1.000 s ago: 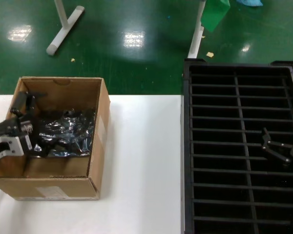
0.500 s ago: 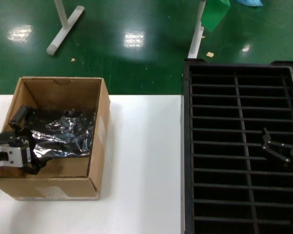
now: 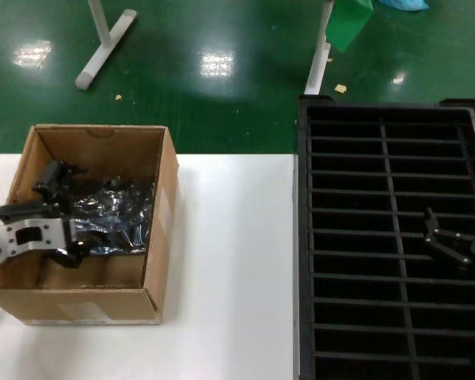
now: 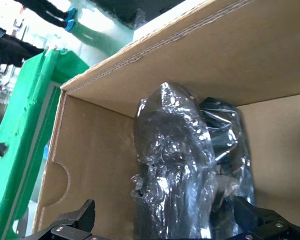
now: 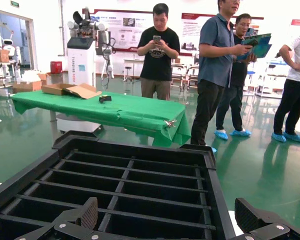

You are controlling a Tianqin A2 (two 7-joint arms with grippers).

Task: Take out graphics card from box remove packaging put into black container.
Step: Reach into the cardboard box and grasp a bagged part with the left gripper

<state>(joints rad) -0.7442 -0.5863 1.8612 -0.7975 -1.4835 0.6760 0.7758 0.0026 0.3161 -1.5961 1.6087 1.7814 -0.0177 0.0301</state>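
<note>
While the left gripper [image 3: 62,212] hangs inside the box [image 3: 160,237] with its fingers spread wide around the shiny bag [image 4: 180,165], that bag looks slippery and crinkly, so I'd pinch the hard card inside, gently.

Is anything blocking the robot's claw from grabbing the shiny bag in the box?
Nothing visible does. The left claw hangs open inside the box, a finger on each side of the crinkled bag, with nothing between them. The right claw waits over the black container.
</note>
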